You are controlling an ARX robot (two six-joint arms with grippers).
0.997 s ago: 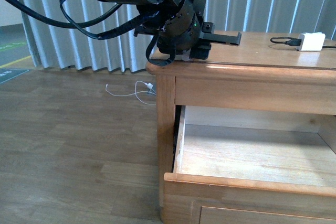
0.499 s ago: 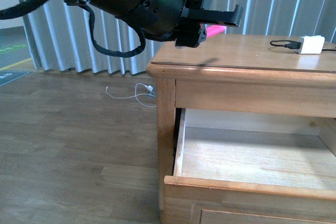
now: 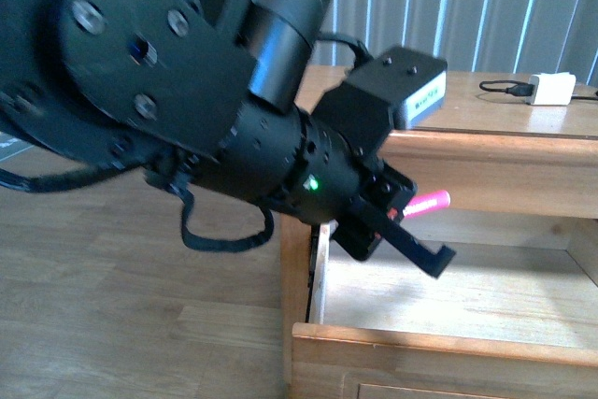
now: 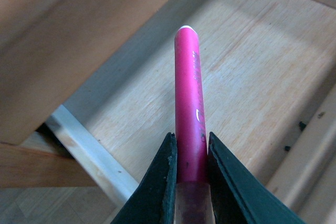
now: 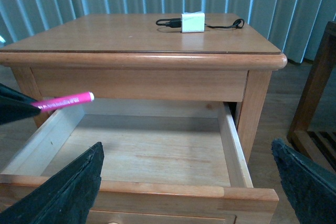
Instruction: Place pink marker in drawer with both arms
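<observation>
Marker (image 4: 189,103): clamped at its base in left claw (image 4: 191,145), above open drawer (image 5: 231,140).
Right claw (image 5: 187,145): apart, empty.
Risk: released this near the drawer's edge, it may bounce out.

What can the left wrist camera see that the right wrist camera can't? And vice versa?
Only the left wrist view: the left gripper pinching the pink marker up close, white print along its barrel. Only the right wrist view: the dresser top, the white charger with its cable, and the right gripper spread wide. Both: the marker held above the open drawer.
</observation>
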